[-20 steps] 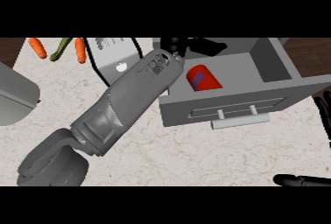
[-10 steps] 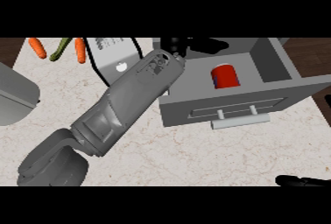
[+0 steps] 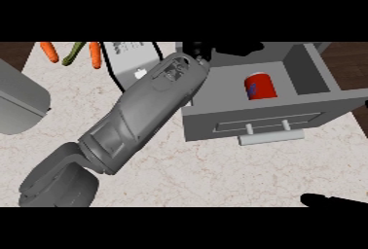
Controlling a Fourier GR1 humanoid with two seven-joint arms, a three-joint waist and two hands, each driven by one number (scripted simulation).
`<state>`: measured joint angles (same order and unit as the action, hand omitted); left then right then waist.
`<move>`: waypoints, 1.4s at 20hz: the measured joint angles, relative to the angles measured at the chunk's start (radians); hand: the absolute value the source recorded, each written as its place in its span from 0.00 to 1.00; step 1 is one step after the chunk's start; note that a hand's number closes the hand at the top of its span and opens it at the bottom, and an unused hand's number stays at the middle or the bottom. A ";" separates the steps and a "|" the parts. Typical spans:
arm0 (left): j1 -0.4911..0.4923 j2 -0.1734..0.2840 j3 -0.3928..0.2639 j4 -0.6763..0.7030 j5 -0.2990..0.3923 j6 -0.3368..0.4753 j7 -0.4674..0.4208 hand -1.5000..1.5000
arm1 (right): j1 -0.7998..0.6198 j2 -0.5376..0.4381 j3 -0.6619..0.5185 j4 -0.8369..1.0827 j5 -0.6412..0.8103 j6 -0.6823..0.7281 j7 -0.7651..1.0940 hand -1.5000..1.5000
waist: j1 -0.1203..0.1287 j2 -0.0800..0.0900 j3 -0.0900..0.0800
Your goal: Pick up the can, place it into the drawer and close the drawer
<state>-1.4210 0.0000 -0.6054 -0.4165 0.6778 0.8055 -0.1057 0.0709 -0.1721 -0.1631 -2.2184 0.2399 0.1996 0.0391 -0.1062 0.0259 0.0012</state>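
Note:
A red can (image 3: 260,86) with a blue mark lies on its side inside the open grey drawer (image 3: 316,80), near the middle of the compartment. The drawer's front panel (image 3: 215,127) faces me, with a pale bar handle (image 3: 269,138) sticking out. My left forearm runs diagonally from the lower left up to the drawer's back left corner. My left hand (image 3: 215,48) is there, its fingers stretched along the drawer's rear edge, apart from the can and partly cut off by the view's top. Only the fingers of my right hand (image 3: 332,200) show, straight, at the lower right edge.
Two orange carrots (image 3: 49,51) and a green vegetable (image 3: 72,53) lie at the back left. A white board (image 3: 133,61) sits beside them, partly under my forearm. A grey container (image 3: 18,104) stands at the left edge. The counter ends just right of the drawer.
The can has moved to the right inside the drawer, away from my left hand, which no longer touches it. The right hand's fingers show slightly more at the lower right.

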 measured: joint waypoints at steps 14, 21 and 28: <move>-0.031 0.001 -0.001 -0.028 0.024 0.031 0.003 0.00 | -0.121 -0.074 0.208 0.209 0.546 -0.104 -0.037 0.00 | 0.085 -0.015 -0.001; -0.022 0.046 0.009 -0.073 -0.010 0.021 0.066 0.00 | -0.150 -0.052 0.282 0.414 0.752 -0.220 -0.051 0.00 | 0.114 -0.025 -0.001; 0.026 0.136 -0.005 -0.210 -0.059 0.021 0.164 0.00 | -0.253 -0.002 0.240 0.672 0.808 -0.396 -0.108 0.00 | 0.133 -0.034 -0.006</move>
<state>-1.3950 0.1365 -0.6105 -0.6261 0.6192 0.8268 0.0579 -0.1820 -0.1742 0.0774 -1.5467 1.0480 -0.1967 -0.0689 0.0270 -0.0084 -0.0048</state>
